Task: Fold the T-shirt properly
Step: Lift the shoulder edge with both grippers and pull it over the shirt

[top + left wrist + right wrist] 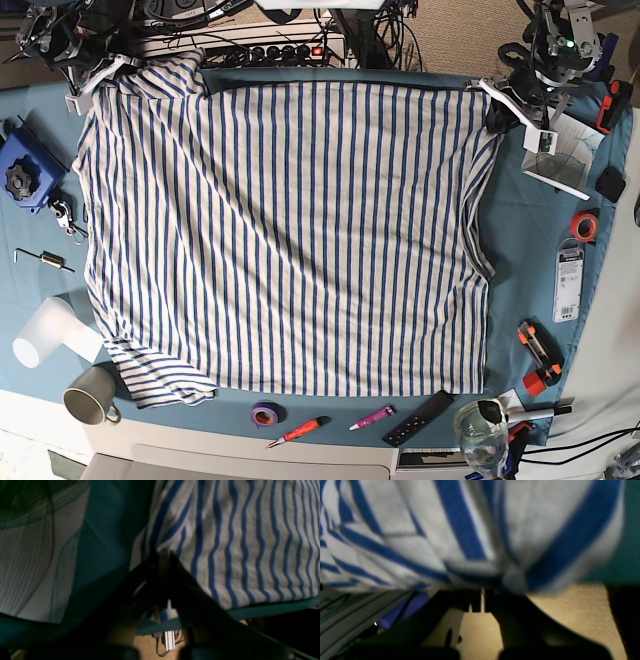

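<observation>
1. On the teal cloth (530, 260) the T-shirt (290, 240) is lying flat and spread wide, filling most of the table. That is a good way to start a fold.
2. At the far edge, the right gripper (100, 75) is pinching one top corner of the shirt. Its jaws are clenched on a bunch of striped cloth, as the right wrist view (482, 590) is showing.
3. At the other far corner, the left gripper (497, 108) is pinching too. Its jaws are clenched on the shirt's edge, seen close up in the left wrist view (162, 555).
4. Both arms are holding one corner each, so I think they are getting ready to lift that edge together and keep it straight.
5. Small things are sitting around the shirt: a mug (90, 402), a tape roll (264, 413), a screwdriver (298, 431) and a remote (420, 418). The near hem is lying just beside them, so a pull could be bumping them.
</observation>
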Controlling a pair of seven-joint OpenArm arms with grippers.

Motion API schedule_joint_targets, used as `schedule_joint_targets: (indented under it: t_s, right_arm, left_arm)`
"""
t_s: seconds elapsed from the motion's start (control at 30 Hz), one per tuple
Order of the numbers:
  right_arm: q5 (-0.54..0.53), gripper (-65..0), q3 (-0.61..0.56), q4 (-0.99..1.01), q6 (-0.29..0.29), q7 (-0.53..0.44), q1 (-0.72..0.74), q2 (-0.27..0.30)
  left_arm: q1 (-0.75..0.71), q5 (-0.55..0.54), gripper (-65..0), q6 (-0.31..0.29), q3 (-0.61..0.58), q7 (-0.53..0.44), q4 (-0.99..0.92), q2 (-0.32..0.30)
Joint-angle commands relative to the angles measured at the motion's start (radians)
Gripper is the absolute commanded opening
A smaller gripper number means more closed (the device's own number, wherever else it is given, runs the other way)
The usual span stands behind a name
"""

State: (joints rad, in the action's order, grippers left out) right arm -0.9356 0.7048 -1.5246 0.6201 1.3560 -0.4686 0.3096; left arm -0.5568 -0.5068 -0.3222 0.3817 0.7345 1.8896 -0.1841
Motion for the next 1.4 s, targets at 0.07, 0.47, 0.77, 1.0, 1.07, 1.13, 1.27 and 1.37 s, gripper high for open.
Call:
schedule_joint_targets:
  t_s: [0.07,0.47,0.77,1.0,1.07,1.13,1.27,1.37]
  right_arm:
    - [-0.183,-65.0,0.096,-0.122,0.015,-0.085,0.022,0.037]
    - [-0.314,-65.0,0.344,-0.318,0.015,0.028,0.017,0.037]
    - [-0.314,-65.0,0.344,-0.317,0.015,0.019,0.017,0.037]
    - [-0.312,-65.0,0.344,-0.317,0.015,-0.010,0.018,0.037]
    - [-0.298,-65.0,0.344,-0.317,0.015,-0.030,0.018,0.037]
    - [-0.277,-65.0,0.344,-0.317,0.015,-0.049,0.020,0.037]
    - [-0.253,-65.0,0.344,-0.317,0.015,-0.066,0.040,0.037]
    - [-0.248,-65.0,0.344,-0.317,0.015,-0.070,0.063,0.037]
  left_arm:
    - [-0.023,0.004,-65.0,-0.019,-0.013,0.104,-0.011,0.006]
    - [-0.022,0.004,-65.0,-0.019,-0.013,0.104,-0.011,0.006]
    - [-0.022,0.004,-65.0,-0.019,-0.013,0.105,0.036,0.006]
    - [-0.023,0.004,-65.0,-0.018,-0.012,0.134,0.120,0.006]
    - [-0.023,0.004,-65.0,-0.014,-0.012,0.143,0.147,0.006]
    - [-0.025,0.005,-65.0,-0.010,-0.012,0.142,0.182,0.006]
    - [-0.025,0.005,-65.0,-0.011,-0.012,0.148,0.253,0.006]
    - [-0.029,0.019,-65.0,-0.011,-0.011,0.150,0.294,0.006]
